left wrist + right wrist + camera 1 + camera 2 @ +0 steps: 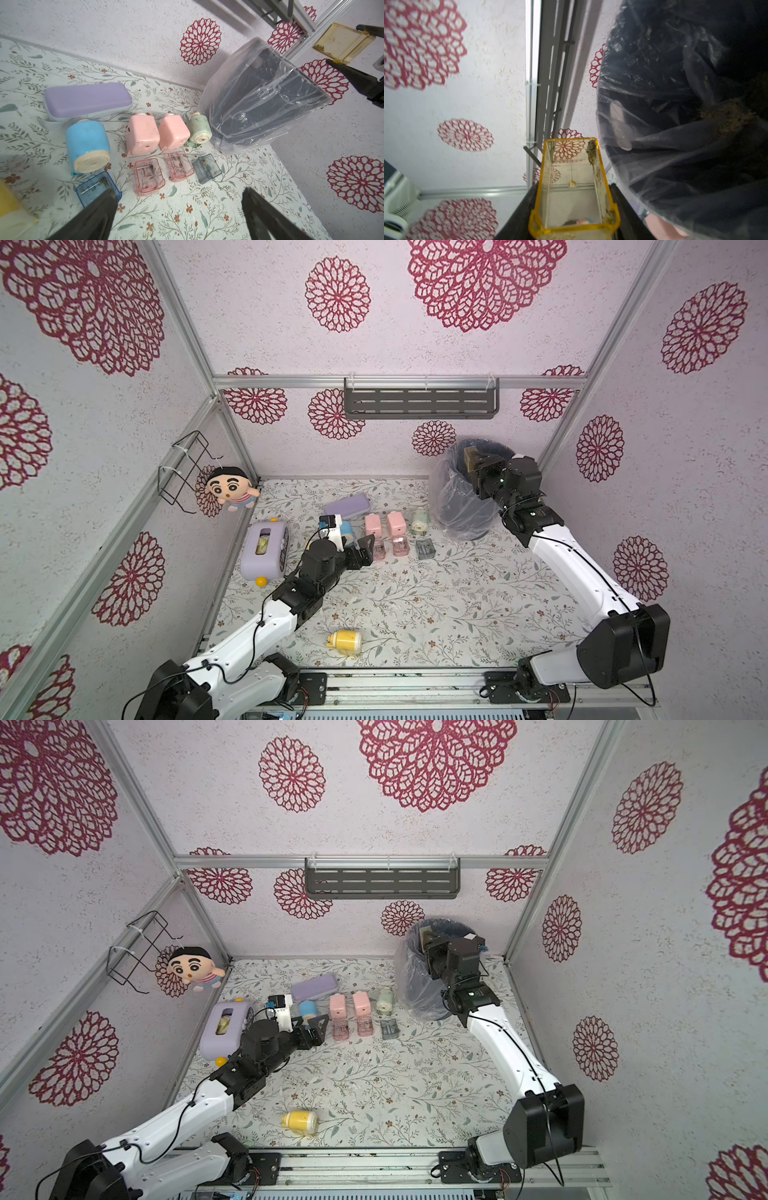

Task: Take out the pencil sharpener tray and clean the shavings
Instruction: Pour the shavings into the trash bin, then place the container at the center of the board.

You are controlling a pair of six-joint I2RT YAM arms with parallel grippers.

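Note:
A clear yellow pencil sharpener tray [571, 187] sits between the fingers of my right gripper [573, 187], which is shut on it. It hangs tilted over the rim of the bag-lined black bin [457, 506] at the back right. A clump of brown shavings [591, 150] clings to the tray's far corner. The yellow sharpener [345, 642] lies on its side near the table's front edge. My left gripper [178, 191] hangs open over bare table, just in front of a blue tray [97, 187], with nothing between its fingers.
Blue [87, 143], pink [142, 135] and green [199, 131] sharpeners stand in a row. Their trays, one blue, two pink [148, 174] and one grey [205, 168], lie in front. A purple case [347, 506], a purple box [266, 549] and a plush doll [228, 488] occupy the back left.

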